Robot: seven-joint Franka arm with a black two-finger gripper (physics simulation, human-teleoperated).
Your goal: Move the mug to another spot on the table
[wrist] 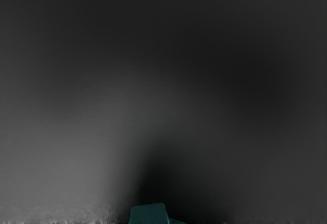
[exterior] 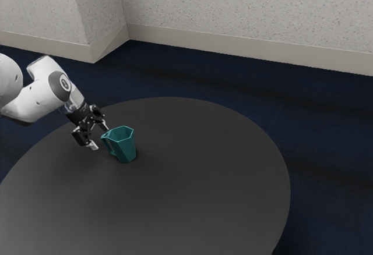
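**Teal mug on the round table, gripper at its side**

The mug [exterior: 121,143] is teal, with flat faceted walls that give its open rim an angular, many-sided outline; its surface is smooth and matte, and it narrows a little toward the base; it stands upright on the table [exterior: 204,179], toward the exterior view's left and near the middle of the top's depth, casting a small soft shadow beside its base. In the wrist view a blunt teal part of the mug [wrist: 148,214] shows close under the hand, against the dark, even surface of the table [wrist: 153,81].

The table is round, its top a flat charcoal grey without gloss or pattern; its edge curves away toward the exterior view's right. The floor [exterior: 303,109] around it is deep navy carpet with faint darker bands; the walls [exterior: 245,4] are off-white with a fine speckled grain, edged below by a plain cream baseboard [exterior: 245,46]; a wall corner juts out at the upper left.

The arm [exterior: 41,95] comes in from the exterior view's left, its white rounded links smooth, with a black ring at the joint; the wrist slants down and toward the mug; the black gripper [exterior: 99,137] sits low over the tabletop, just short of the mug's side that faces the arm; it is not clamped on the mug.
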